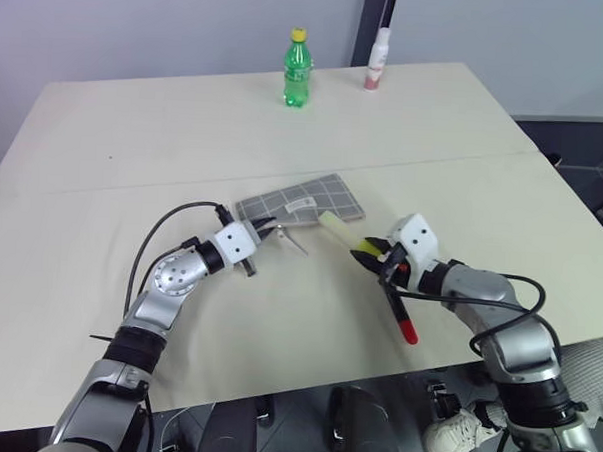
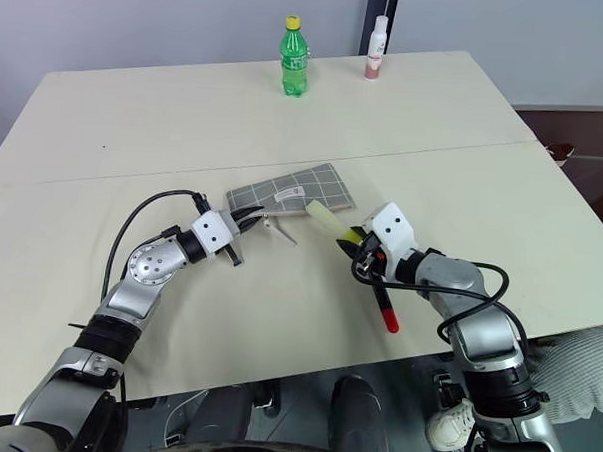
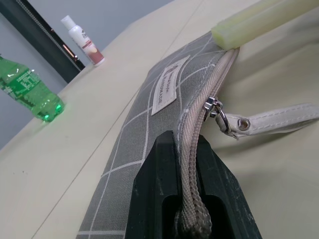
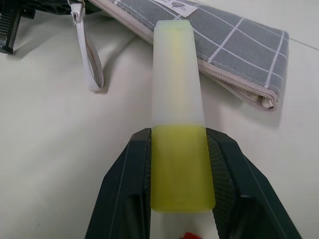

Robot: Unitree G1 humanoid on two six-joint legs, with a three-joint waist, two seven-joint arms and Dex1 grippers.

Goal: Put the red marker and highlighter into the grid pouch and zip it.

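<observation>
Across the pale tabletop (image 1: 112,208) the left gripper (image 1: 264,231) pinches the near end of the grid pouch (image 1: 313,199), while the right gripper (image 1: 374,251), clamped on the highlighter (image 4: 178,107), aims its long axis at the zipper edge (red marker (image 1: 402,314) lies beneath that wrist).

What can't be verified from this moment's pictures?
- Whether the grid pouch is unzipped: head views too small; in the left wrist view the left gripper covers the zipper's end.
- Label text on the pouch: too small to read.
- Red marker: its upper part is hidden behind the right gripper, which holds the highlighter.
</observation>
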